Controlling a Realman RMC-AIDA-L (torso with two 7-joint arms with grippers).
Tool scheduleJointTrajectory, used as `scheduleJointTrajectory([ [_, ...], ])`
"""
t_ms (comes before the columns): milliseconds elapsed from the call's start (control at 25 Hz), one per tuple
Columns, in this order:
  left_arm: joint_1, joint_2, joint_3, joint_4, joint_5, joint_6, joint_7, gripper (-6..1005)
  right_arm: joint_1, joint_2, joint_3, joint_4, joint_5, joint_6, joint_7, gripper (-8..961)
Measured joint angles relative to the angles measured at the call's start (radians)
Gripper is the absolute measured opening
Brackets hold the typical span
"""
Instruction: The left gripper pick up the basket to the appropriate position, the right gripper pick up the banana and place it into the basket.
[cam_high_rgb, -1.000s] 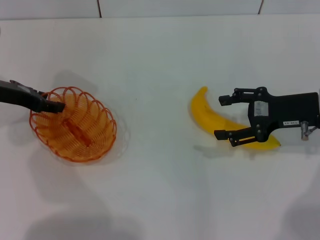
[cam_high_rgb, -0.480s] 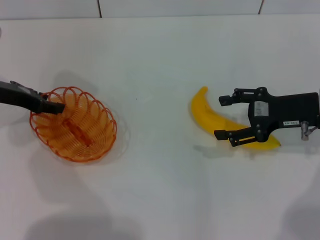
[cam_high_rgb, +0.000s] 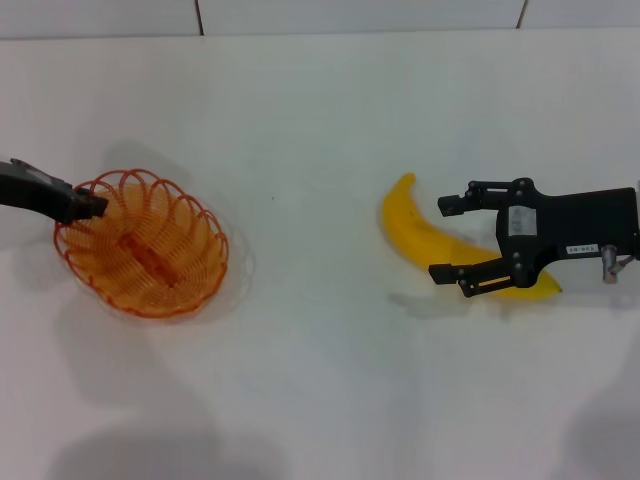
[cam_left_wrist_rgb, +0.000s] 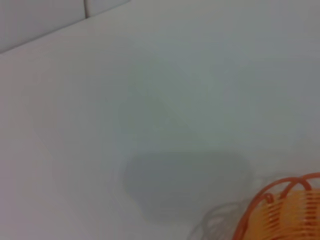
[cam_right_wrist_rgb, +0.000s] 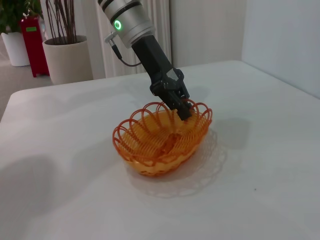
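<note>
Your left gripper (cam_high_rgb: 88, 207) is clamped on the far-left rim of the orange wire basket (cam_high_rgb: 142, 244), which still rests on the white table (cam_high_rgb: 320, 380); your right gripper (cam_high_rgb: 452, 237) hangs spread wide over the banana (cam_high_rgb: 415, 235), one finger on each side of its right half, not yet closed.

Watch the basket first; it is held by a thin wire loop at one edge, so it could tilt or slip free if you swing it quickly. The banana is smooth and curved; a pinch away from its middle may let it roll or droop.

The tabletop is plain, matte white; beyond it the right wrist view shows a pale planter (cam_right_wrist_rgb: 67, 60), a red object (cam_right_wrist_rgb: 31, 42) and curtains.
</note>
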Motion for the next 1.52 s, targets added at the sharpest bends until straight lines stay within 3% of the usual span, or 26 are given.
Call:
scheduleJointTrajectory([
  [240, 0.005, -0.009, 0.003, 0.034, 0.003, 0.010, 0.004, 184, 0.000, 0.000, 0.000, 0.001, 0.000, 0.000, 0.000, 909],
  [480, 0.022, -0.023, 0.001, 0.139, -0.038, 0.137, 0.005, 138, -0.002, 0.000, 0.000, 0.002, 0.000, 0.000, 0.000, 909],
  [760, 0.025, -0.065, 0.001, 0.224, -0.066, 0.199, -0.009, 91, 0.001, 0.000, 0.000, 0.002, 0.001, 0.000, 0.001, 909],
  [1200, 0.036, -0.072, -0.024, 0.061, -0.277, 0.121, -0.042, 74, 0.018, -0.003, 0.000, -0.008, 0.001, 0.000, 0.027, 909],
  [1520, 0.055, -0.073, -0.024, -0.034, -0.314, 0.080, -0.075, 73, 0.026, -0.005, 0.000, -0.010, -0.001, 0.000, 0.050, 909],
])
